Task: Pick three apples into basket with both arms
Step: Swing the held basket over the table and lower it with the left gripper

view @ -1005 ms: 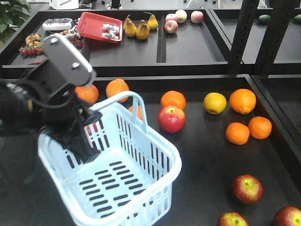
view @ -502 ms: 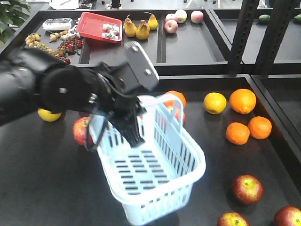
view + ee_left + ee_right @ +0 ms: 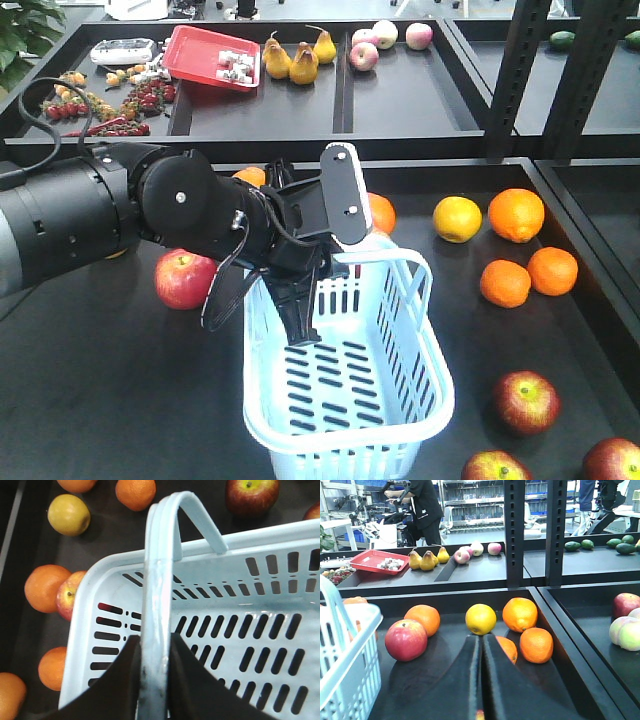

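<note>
Nearest us, three apples (image 3: 526, 401) lie front right on the tabletop (image 3: 100, 400), outside the basket (image 3: 440, 400). The left end effector (image 3: 155, 652) is clenched on the basket's handle (image 3: 161, 555). Its arm (image 3: 90, 215) partly covers a fourth apple (image 3: 184, 279). The right end effector (image 3: 481, 642) is pressed closed, grasping nothing. Oranges (image 3: 515, 214) lie beyond. Since half a second ago, the basket has shifted right and swung round.

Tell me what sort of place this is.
Probably a robotics lab staged as a grocery produce section: black display trays holding loose oranges and apples, a pale blue shopping basket, and a person at equipment behind.
</note>
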Tool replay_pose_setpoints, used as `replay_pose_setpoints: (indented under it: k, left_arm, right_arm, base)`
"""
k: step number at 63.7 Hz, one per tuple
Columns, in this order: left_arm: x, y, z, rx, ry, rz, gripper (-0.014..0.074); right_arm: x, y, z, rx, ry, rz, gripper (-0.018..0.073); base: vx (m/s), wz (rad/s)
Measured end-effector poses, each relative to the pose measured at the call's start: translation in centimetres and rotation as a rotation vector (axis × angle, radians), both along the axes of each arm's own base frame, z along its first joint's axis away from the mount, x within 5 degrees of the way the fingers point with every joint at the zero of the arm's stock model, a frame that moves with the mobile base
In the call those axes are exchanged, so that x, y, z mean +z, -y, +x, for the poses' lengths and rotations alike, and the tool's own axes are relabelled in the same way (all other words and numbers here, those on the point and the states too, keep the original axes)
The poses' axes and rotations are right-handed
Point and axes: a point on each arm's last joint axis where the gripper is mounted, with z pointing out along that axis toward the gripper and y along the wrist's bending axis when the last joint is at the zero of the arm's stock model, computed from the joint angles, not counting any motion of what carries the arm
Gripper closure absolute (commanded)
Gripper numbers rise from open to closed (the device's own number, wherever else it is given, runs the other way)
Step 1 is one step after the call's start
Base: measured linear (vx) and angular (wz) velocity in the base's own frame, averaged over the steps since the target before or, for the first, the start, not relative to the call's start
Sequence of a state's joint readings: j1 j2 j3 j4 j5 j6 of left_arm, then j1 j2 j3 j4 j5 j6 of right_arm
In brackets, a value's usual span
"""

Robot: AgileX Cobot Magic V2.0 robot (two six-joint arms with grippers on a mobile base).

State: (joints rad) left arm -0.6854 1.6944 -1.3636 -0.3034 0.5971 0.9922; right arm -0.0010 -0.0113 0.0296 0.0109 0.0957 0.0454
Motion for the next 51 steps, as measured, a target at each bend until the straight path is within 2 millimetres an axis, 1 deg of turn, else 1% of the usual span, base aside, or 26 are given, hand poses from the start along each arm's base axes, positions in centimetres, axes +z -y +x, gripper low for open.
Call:
replay_pose_setpoints:
  k: [18, 35, 44, 51]
  left_arm:
    - [-2.3, 0.6, 0.9, -0.005, -0.026, 0.047, 0.0603]
    - [-2.6, 0.6, 1.0, -0.007, -0.024, 0.056, 0.0591]
    - [-2.6, 0.6, 1.0, -0.008, -0.023, 0.058, 0.0545]
    - [-2.6, 0.5, 1.0, -0.012, -0.014, 0.070, 0.0470]
  right_arm:
    - [0.0, 0.0, 0.0, 0.000, 0.000, 0.000, 0.0563]
    - [0.0, 0.0, 0.0, 0.000, 0.000, 0.000, 0.0563]
    - [0.0, 0.0, 0.0, 0.000, 0.000, 0.000, 0.0563]
    - [0.0, 0.0, 0.0, 0.000, 0.000, 0.000, 0.0563]
  base:
    - [0.00, 0.00]
    - [0.00, 0.00]
    - [0.00, 0.00]
    - [0.00, 0.00]
